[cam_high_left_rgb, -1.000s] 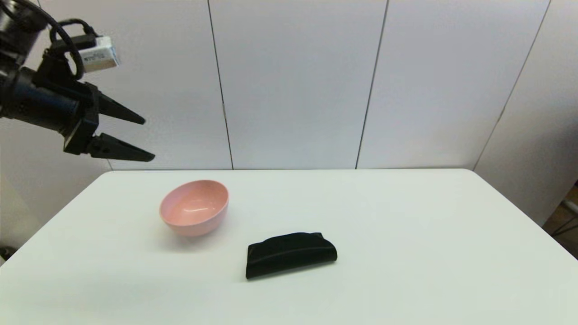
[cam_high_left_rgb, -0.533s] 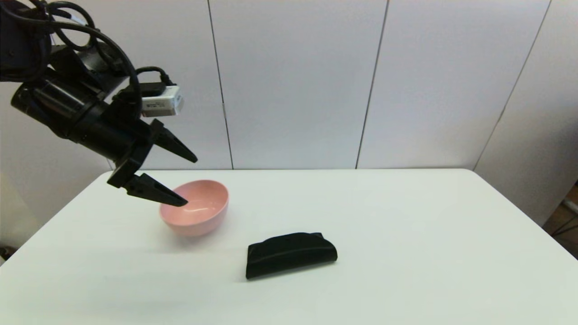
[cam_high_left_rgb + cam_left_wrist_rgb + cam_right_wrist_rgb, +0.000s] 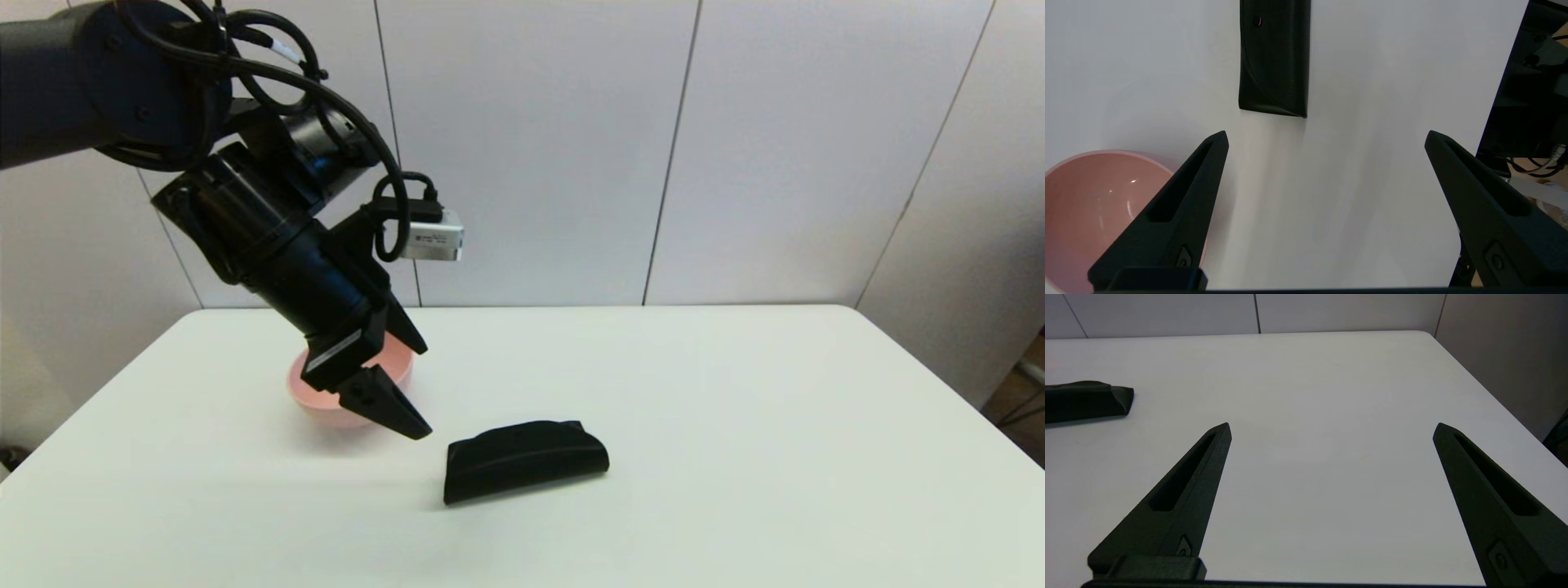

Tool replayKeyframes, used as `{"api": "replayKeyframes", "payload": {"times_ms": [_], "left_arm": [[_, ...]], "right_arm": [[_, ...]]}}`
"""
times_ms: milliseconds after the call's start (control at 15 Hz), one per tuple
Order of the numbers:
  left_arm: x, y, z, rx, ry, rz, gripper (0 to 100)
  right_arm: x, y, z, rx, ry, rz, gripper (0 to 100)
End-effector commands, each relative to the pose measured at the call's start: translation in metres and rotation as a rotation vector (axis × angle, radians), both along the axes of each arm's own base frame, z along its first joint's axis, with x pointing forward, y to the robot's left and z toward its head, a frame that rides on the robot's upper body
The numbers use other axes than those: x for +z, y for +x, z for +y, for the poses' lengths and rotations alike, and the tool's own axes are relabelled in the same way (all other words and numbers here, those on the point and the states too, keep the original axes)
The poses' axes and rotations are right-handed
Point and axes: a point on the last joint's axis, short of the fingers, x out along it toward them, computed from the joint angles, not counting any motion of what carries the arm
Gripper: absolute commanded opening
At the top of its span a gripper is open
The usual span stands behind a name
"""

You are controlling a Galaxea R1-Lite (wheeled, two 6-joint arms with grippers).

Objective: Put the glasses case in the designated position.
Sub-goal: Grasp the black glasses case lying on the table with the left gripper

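The glasses case [image 3: 526, 460], matte black and oblong, lies flat on the white table [image 3: 735, 392] near the middle front. It also shows in the left wrist view [image 3: 1274, 61] and the right wrist view [image 3: 1084, 401]. My left gripper [image 3: 420, 390] hangs open just left of the case and above the table, its fingers tilted down toward it, with nothing between them [image 3: 1327, 134]. My right gripper [image 3: 1331, 426] is open and empty over the table's right part, apart from the case. Nothing on the tabletop marks the designated position.
A pink bowl [image 3: 320, 402] stands behind and left of the case, partly hidden by my left gripper; it is empty [image 3: 1098, 204]. White wall panels rise behind the table. The table's right edge [image 3: 1494, 400] is near my right gripper.
My left arm has swung right and down, from above the table's back left corner, past the pink bowl, to just left of the glasses case. The case and bowl have not moved.
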Motion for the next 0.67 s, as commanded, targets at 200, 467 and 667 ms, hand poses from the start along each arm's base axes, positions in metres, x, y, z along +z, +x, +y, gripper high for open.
{"api": "replayKeyframes", "payload": {"times_ms": [200,467,667], "left_arm": [[-0.037,0.014,-0.03,-0.04,0.081,0.096,100],[-0.06,0.02,-0.056,0.006,0.135,0.154,100],[-0.071,0.026,-0.063,0.006,0.144,0.166,100]], "right_arm": [[0.0,0.0,0.0,0.0,0.0,-0.001,100],[0.0,0.0,0.0,-0.001,0.0,-0.001,100],[0.0,0.0,0.0,0.0,0.0,-0.001,100]]}}
